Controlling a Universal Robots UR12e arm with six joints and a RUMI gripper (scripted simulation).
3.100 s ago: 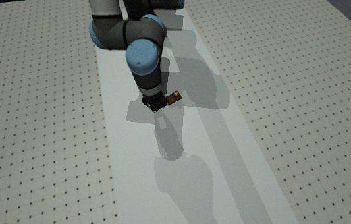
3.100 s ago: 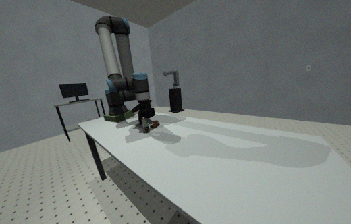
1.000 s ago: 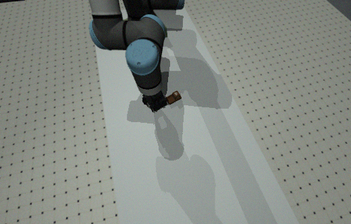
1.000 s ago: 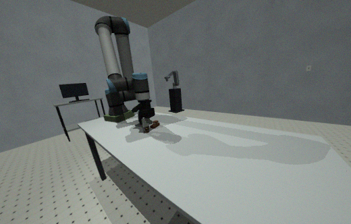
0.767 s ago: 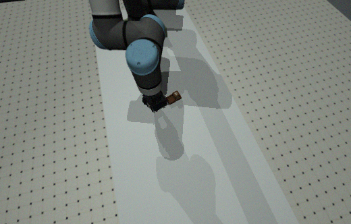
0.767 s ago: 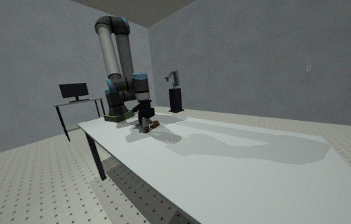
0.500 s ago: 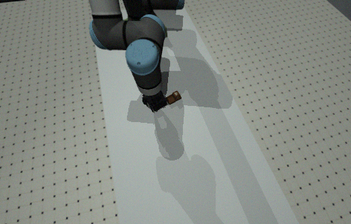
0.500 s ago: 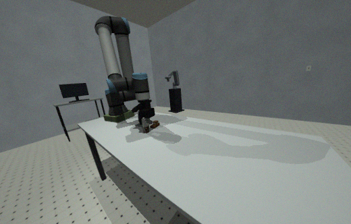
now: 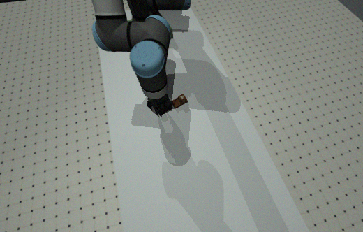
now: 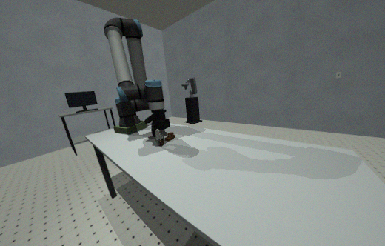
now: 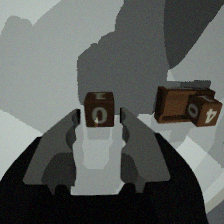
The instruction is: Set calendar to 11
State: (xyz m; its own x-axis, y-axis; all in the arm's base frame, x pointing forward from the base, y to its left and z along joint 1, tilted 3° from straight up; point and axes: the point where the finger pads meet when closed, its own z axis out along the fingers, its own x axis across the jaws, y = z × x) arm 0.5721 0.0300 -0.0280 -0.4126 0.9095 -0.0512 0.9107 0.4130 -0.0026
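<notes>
In the wrist view a brown cube [image 11: 99,109] showing a 0 on its near face stands on the white table between my gripper's [image 11: 100,119] fingers. The fingers stand slightly apart from its sides, so the gripper is open around it. To the right lies the brown calendar tray [image 11: 174,103] with the second cube [image 11: 205,111], showing a 4, at its right end. In the top view the gripper [image 9: 160,106] is low over the table, just left of the tray [image 9: 179,102]. The exterior view shows the gripper [image 10: 158,138] next to the tray [image 10: 169,138].
The arm's base [image 10: 129,127] stands at the table's far end, close behind the tray. A desk with a monitor [image 10: 81,100] and a black pedestal [image 10: 192,109] stand off the table.
</notes>
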